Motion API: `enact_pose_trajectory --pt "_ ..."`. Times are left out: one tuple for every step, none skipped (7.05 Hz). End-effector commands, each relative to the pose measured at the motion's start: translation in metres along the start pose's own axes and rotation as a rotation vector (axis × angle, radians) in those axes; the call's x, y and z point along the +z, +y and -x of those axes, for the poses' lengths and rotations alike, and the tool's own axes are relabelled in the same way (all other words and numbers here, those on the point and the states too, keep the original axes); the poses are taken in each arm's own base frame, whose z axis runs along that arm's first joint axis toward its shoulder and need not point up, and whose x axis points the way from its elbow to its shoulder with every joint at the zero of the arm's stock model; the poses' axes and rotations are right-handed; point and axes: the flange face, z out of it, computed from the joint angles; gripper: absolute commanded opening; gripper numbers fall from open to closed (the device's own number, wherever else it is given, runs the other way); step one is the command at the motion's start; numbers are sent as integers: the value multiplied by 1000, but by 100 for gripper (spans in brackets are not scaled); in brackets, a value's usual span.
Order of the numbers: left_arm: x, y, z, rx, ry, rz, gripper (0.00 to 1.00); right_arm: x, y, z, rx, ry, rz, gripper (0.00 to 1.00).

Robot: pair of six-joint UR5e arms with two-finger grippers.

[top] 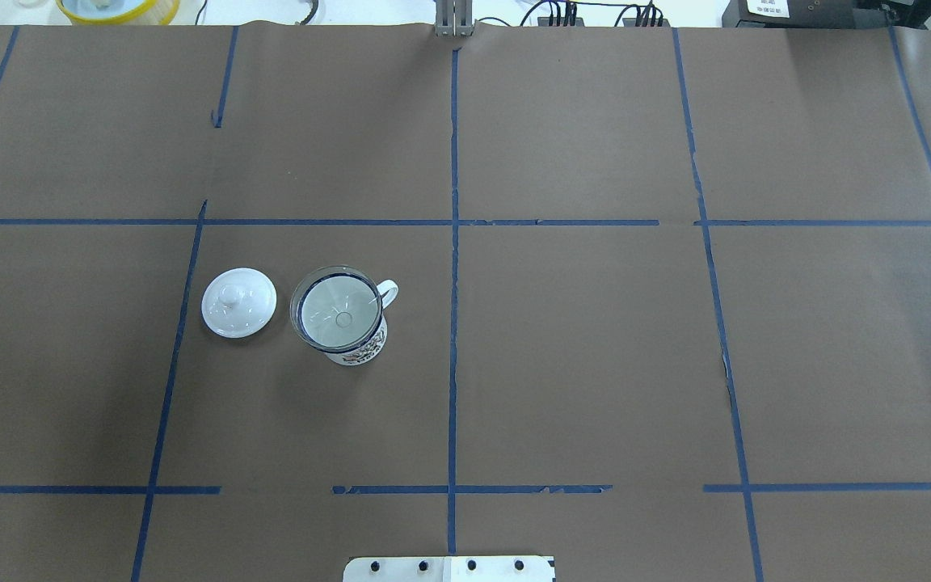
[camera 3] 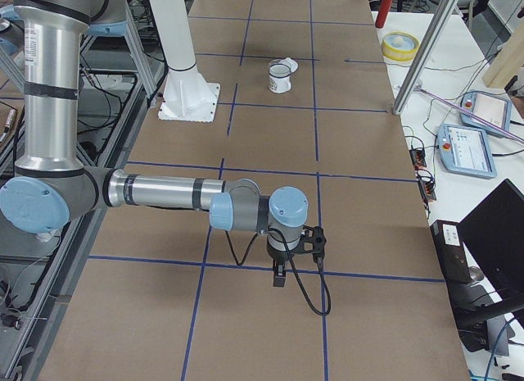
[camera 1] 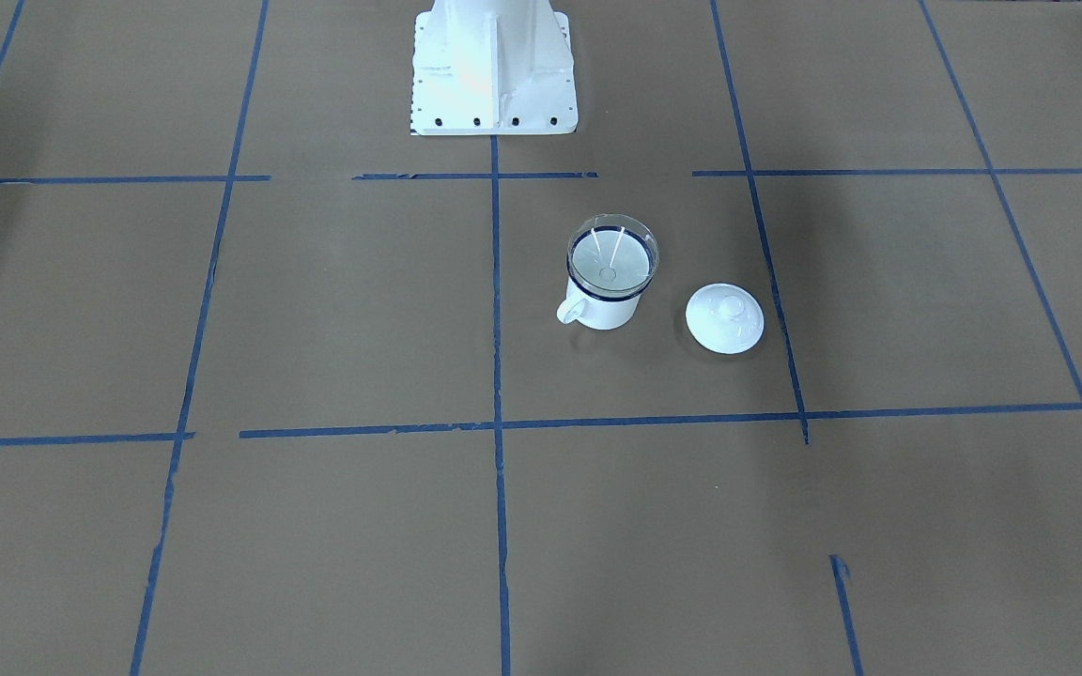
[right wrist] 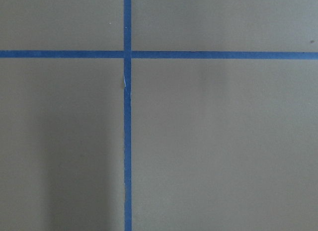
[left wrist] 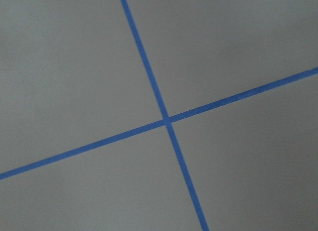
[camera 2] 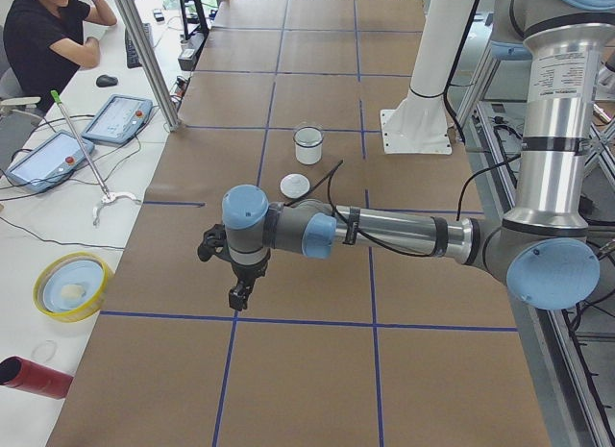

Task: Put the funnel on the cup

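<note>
Brown-papered desk (top: 595, 364), blue tape grid (top: 453, 242): clear funnel (top: 336, 311) sits spout-down in mouth of white cup (top: 364, 352), wide rim overhanging cup's blue edge. White knobbed lid (top: 238, 302) lies flat just beside cup, on side nearer left end effector (camera 2: 238, 295). Cup and funnel well apart from both arms. Left end effector points down near tape crossing; right end effector (camera 3: 279, 276) likewise at opposite desk end. Finger spread of either: fully open.

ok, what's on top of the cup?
The funnel sits on the cup, cone down in its mouth. What is below the cone cannot be seen. The lid lies beside it, apart.
</note>
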Motion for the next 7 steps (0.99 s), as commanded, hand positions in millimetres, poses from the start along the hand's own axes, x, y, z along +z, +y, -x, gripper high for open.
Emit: enact_pose_trajectory --pt "7 17 21 -54 32 19 100 0 0 0 0 0 0 100" --pt "16 33 21 -68 77 32 100 0 0 0 0 0 0 100" --pt "19 39 21 -70 92 36 100 0 0 0 0 0 0 100" --pt "20 42 22 -72 91 38 100 0 0 0 0 0 0 100" --pt "15 40 19 -69 90 32 100 0 -1 0 -1 0 -1 100" --pt "15 40 19 -69 90 32 100 0 0 0 0 0 0 100" --pt "13 41 21 -72 88 28 100 0 0 0 0 0 0 100"
